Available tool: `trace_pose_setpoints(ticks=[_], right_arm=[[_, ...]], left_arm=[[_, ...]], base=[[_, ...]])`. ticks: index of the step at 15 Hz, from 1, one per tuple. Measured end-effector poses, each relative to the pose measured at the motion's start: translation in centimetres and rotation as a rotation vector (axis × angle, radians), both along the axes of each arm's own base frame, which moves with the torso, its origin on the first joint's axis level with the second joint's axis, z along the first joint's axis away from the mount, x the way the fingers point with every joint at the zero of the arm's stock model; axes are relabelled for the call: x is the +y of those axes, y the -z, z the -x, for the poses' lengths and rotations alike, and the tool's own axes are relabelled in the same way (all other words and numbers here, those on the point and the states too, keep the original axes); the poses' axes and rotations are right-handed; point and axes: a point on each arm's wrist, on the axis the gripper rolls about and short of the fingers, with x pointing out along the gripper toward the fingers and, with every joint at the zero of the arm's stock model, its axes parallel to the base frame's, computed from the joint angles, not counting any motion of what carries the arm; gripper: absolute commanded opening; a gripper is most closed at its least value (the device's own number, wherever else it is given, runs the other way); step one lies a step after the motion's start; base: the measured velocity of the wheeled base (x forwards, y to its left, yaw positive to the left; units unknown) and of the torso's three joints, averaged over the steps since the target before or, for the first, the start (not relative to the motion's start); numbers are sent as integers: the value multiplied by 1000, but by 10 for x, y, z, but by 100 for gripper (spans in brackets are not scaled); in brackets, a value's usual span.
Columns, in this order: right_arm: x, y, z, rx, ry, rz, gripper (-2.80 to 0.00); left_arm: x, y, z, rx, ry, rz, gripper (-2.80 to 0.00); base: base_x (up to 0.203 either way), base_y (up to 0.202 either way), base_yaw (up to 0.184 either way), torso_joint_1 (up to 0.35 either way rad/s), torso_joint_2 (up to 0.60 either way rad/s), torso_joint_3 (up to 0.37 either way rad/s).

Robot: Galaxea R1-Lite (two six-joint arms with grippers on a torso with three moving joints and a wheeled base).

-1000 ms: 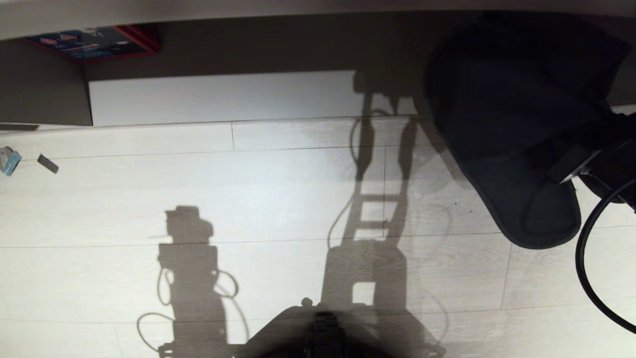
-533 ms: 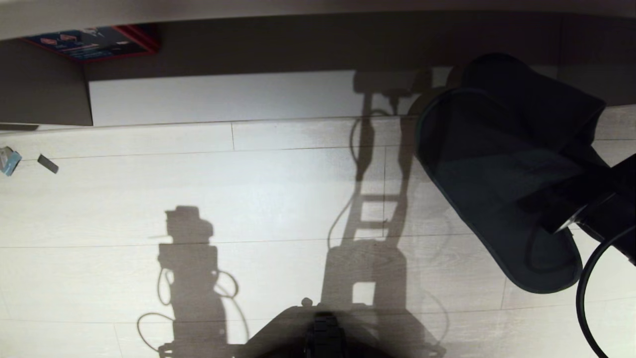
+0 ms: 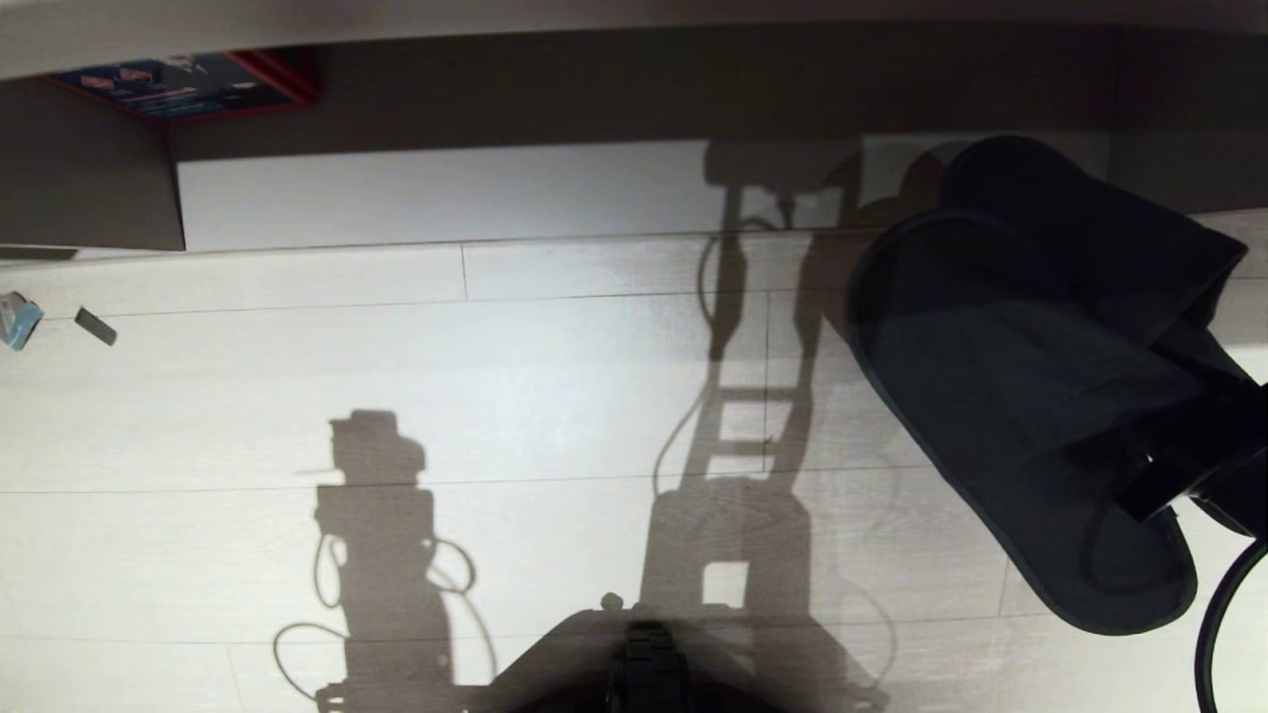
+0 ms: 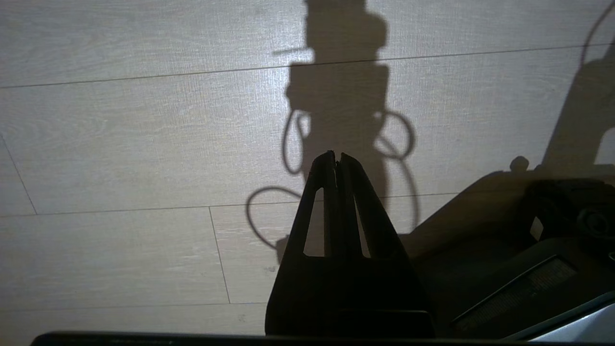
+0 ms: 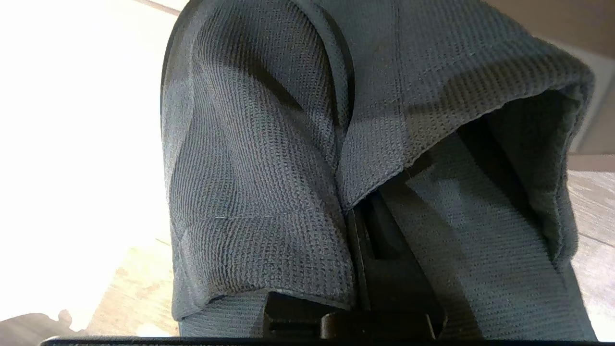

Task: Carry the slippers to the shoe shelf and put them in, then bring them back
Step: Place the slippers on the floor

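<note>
Holding the slippers [image 3: 1020, 396] clamped in the right pincer [image 3: 1154, 475] above the floor [image 3: 495, 396], near the shelf [image 3: 446, 188], so I'd guess it's mid-carry and next needs a careful set-down.

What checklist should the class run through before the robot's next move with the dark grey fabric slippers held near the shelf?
1. Grip: right gripper shut on the dark charcoal-grey soft fabric slippers: ok.
2. Both slippers pinched together: two uppers show in the right wrist view: ok.
3. Slippers off the pale wood-plank floor: ok.
4. Pale bottom board of the taupe shoe shelf bare where it shows: ok.
5. Left gripper shut, empty, over the floor: ok.
</note>
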Motion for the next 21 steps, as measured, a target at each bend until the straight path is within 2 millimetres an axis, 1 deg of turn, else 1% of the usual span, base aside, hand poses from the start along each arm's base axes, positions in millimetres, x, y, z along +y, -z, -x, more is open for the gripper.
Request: trace_pose_setpoints(ticks=[2,5,8,11,14,21], right_arm=[[-2,0,7,-9,-3,-12,-280],[-7,3,21,33,-9,-3,-280],[-13,2,42,74,-16,-6,-280],[-21,-3,61,34,6,-25,-280],[-27,-6,75,-12,32,-53,-280],[-37,-5,98,-49,108,-73,-280]], left_arm=[[0,0,0,0,1,0,-280],[0,0,0,0,0,0,-280],[0,0,0,3,1,0,-280],[0,0,0,3,1,-1,-280],[0,0,0,3,1,0,-280],[0,1,0,6,2,-4,-280]], base=[[0,0,0,0,0,0],[0,0,0,0,0,0],[0,0,0,0,0,0],[0,0,0,0,0,0],[0,0,0,0,0,0],[0,0,0,0,0,0]])
